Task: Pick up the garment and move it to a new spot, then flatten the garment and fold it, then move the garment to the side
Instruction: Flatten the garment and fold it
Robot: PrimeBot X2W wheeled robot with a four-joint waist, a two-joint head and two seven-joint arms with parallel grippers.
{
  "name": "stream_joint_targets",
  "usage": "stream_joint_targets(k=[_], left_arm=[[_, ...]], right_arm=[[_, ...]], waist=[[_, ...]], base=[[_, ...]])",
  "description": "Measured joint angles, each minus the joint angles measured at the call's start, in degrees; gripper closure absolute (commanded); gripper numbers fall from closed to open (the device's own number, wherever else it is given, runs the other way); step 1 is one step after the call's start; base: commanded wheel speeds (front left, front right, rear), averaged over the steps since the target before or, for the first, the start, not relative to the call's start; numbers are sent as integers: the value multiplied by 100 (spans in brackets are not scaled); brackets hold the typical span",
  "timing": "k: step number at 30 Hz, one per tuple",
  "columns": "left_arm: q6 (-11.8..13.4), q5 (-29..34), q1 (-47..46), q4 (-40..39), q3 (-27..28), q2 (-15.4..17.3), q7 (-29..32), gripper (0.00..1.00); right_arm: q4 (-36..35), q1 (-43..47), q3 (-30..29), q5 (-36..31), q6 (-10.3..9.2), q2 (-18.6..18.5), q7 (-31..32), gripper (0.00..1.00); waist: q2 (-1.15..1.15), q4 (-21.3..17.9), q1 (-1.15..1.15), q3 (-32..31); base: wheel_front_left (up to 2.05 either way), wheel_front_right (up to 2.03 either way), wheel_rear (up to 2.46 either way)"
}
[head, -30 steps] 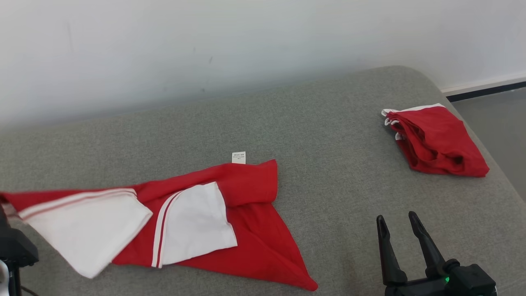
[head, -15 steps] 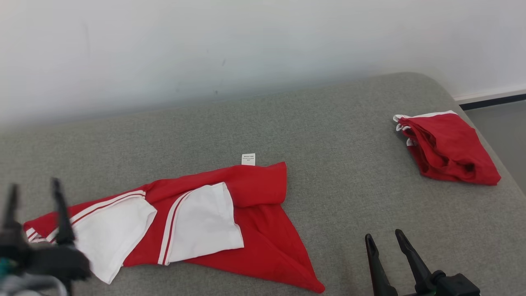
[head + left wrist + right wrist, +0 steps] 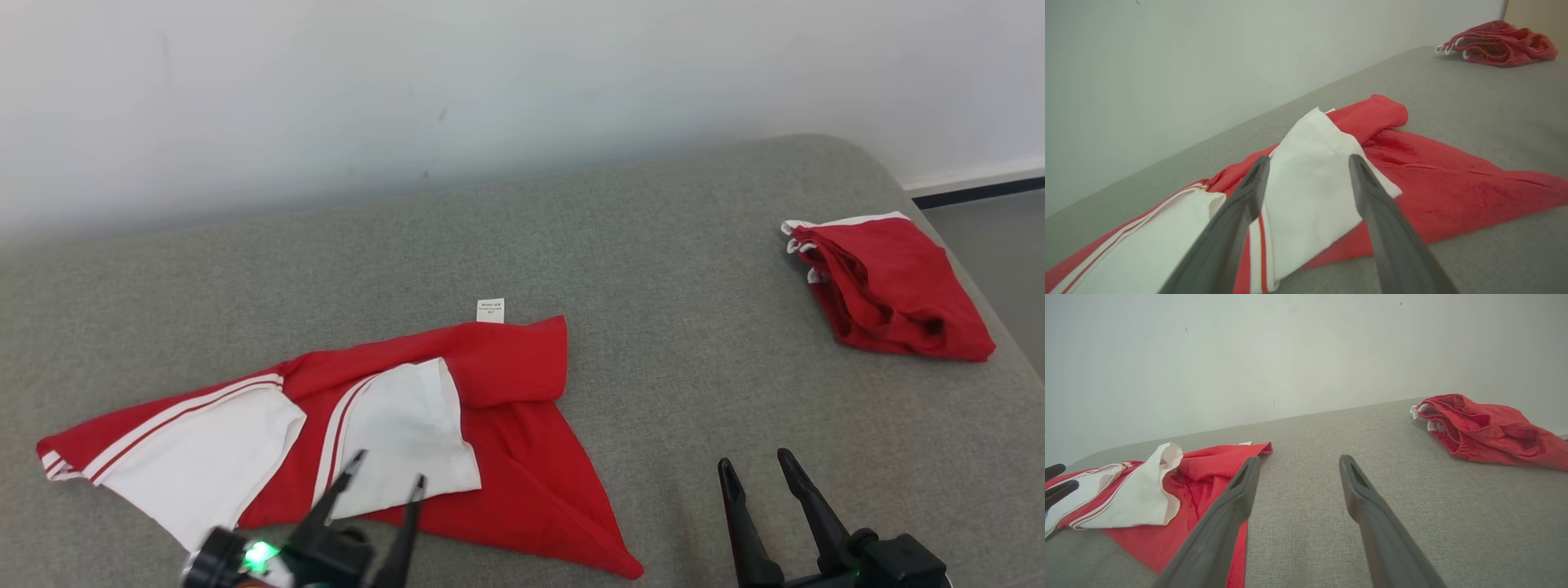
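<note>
The garment (image 3: pixel 506 384) is red with white sleeves and lies rumpled and partly folded over itself on the grey padded surface (image 3: pixel 653 245), with a small white label at its far edge. My left gripper (image 3: pixel 390 469) is open, its tips over the near edge of the right white sleeve (image 3: pixel 400 433). In the left wrist view the left gripper (image 3: pixel 1309 158) frames that sleeve (image 3: pixel 1310 179) with nothing between the fingers. My right gripper (image 3: pixel 755 460) is open over bare surface, right of the garment's pointed corner. The right wrist view shows the right gripper (image 3: pixel 1299 458) empty, with the garment (image 3: pixel 1208 473) to its left.
A second red garment (image 3: pixel 890 286), bunched up with white trim, lies at the far right near the surface's rounded edge. A pale wall runs behind. Floor (image 3: pixel 996 237) shows past the right edge.
My left gripper opened and let go of the garment's left end, which now lies on the surface. It then moved right, to the white sleeve. The head camera shifted slightly.
</note>
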Motion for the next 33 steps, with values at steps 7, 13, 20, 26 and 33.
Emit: stream_joint_targets(k=[7, 13, 20, 26, 33], left_arm=[[-315, 844, -874, 1278, -929, -383, 453, 0], [-444, 951, -1222, 2034, -1194, -676, 559, 0], [-257, 1011, -1364, 2658, -1243, -818, 489, 30], [-214, 975, -1474, 3067, -1246, -991, 360, 100], [-220, 637, -1435, 2820, -1045, -1105, -21, 100]], right_arm=[[40, -75, 74, 10, 0, -31, 0, 0], [30, -85, 51, 10, 0, -59, 0, 0], [23, -72, 21, 10, 0, -73, 0, 0], [24, -70, 22, 10, 0, -87, 0, 0], [-13, -3, -33, 8, 0, -109, 0, 0]], waist=[[0, -149, 0, 45], [0, -316, 0, 68], [0, -409, 0, 90], [0, -394, 0, 58], [0, -262, 0, 47]], base=[[0, 0, 0], [0, 0, 0], [0, 0, 0], [0, 0, 0], [0, 0, 0]])
